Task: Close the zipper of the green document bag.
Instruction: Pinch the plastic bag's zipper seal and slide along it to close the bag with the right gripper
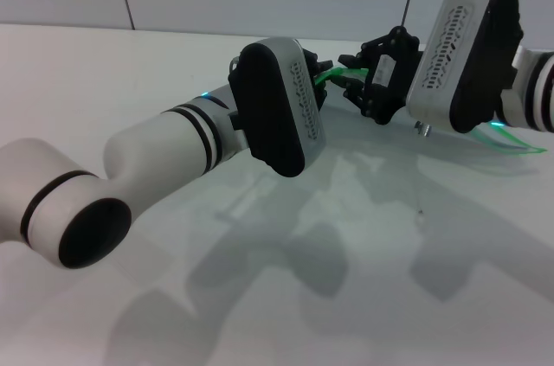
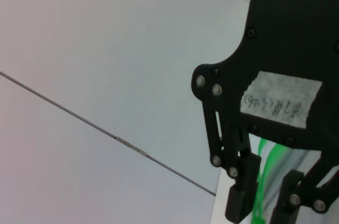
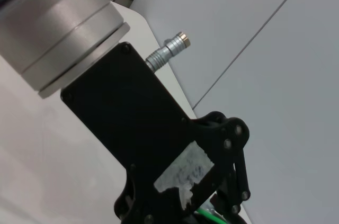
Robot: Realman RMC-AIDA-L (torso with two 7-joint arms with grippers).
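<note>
White tabletop and pale panelled wall framed the scene, and the bag [image 1: 381, 137] was held up off the table at the far side, mostly hidden behind both arms, its translucent sheet barely distinct from the table [image 1: 286, 297]. The zipper [image 1: 333, 74] showed as a bright green strip between the two grippers at far centre, with another green length [image 1: 519, 143] emerging to the right under the right arm. The left gripper [image 1: 322, 67] reached in from the near left and sat at the strip; the left wrist view showed green strip between black fingers [image 2: 241, 197], apparently pinched, though the grip was not certain. The right gripper [image 1: 363, 89] met it from the right, touching or nearly so; whether it was closed could not be told. The slider was not visible. Likely trouble: with the grippers this close, one pulling could drag the bag instead of the slider, or the thin strip could slip out or buckle if the bag was not held firmly. The wall [image 2: 106, 49] was plain grey with thin seams.
</note>
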